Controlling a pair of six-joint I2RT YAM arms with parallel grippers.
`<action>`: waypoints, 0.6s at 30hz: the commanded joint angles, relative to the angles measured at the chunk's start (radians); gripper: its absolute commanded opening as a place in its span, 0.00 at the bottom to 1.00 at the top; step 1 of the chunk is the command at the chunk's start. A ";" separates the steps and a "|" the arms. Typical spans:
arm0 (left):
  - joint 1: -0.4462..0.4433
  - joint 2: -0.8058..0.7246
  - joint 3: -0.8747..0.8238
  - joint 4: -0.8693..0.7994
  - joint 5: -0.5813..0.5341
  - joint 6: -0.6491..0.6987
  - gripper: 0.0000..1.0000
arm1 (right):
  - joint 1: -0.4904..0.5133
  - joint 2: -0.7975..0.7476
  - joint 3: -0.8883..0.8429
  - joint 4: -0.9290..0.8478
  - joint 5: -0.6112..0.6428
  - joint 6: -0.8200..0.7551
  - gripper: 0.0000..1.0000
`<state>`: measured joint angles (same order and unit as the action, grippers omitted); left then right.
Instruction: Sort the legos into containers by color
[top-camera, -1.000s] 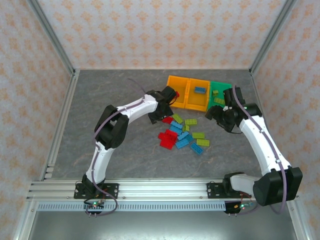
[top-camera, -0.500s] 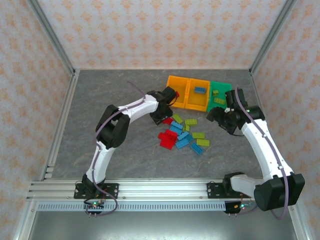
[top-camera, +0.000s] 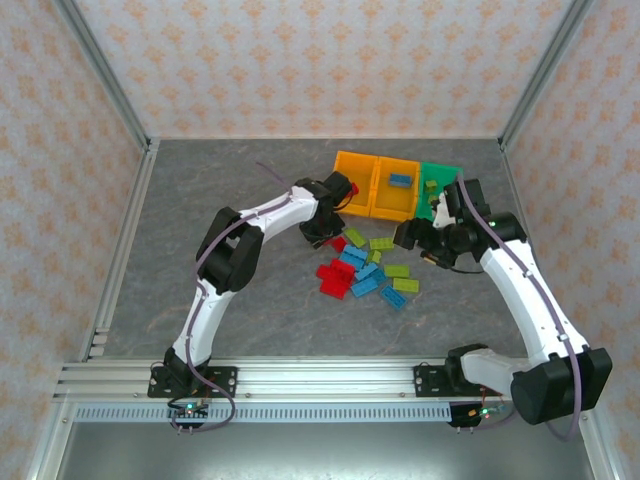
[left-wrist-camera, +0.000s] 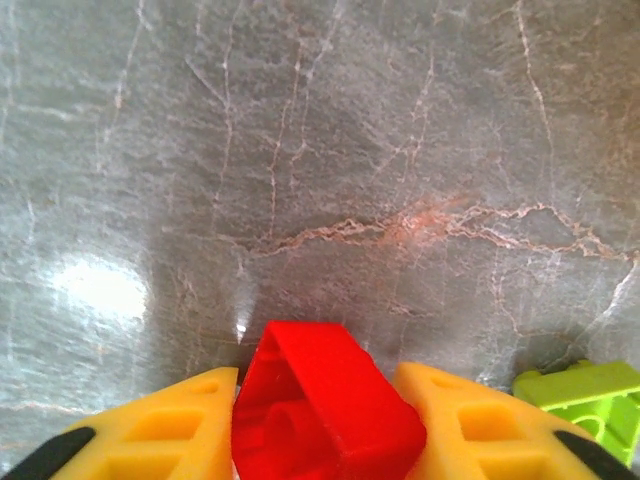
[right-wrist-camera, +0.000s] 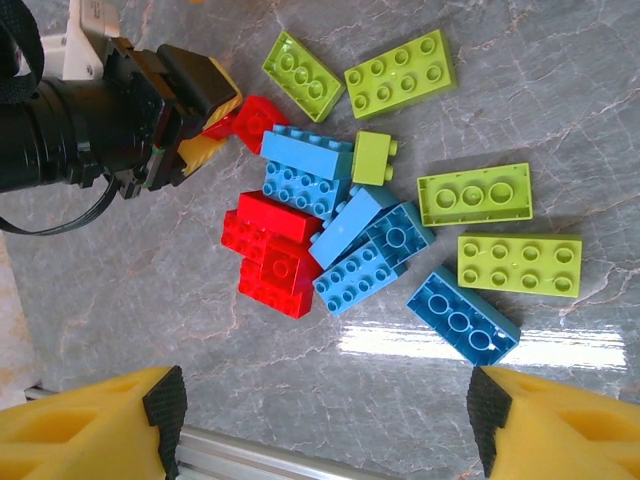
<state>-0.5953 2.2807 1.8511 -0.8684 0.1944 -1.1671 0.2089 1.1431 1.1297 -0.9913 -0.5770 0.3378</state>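
In middle bin (top-camera: 392, 204), a blue lego (top-camera: 400, 180); left claw (left-wrist-camera: 316, 378) tight on red lego (left-wrist-camera: 325, 415), right claw (right-wrist-camera: 327, 405) agape.

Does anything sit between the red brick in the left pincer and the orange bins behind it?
Nothing visible does. The left pincer is closed on the red brick at the far edge of the pile, and the nearest orange bin lies just beyond it, with no other brick between.
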 joint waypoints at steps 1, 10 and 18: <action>0.010 0.037 -0.004 -0.041 -0.008 0.026 0.26 | 0.003 -0.004 0.013 0.001 -0.019 -0.029 0.76; 0.015 -0.056 0.207 -0.104 -0.092 0.164 0.16 | 0.003 0.012 0.044 0.035 -0.039 -0.008 0.76; 0.050 0.212 0.702 -0.094 -0.083 0.233 0.16 | 0.003 0.012 0.051 0.020 0.002 0.001 0.76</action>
<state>-0.5648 2.3825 2.4763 -0.9455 0.1230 -0.9794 0.2089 1.1549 1.1454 -0.9649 -0.6060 0.3321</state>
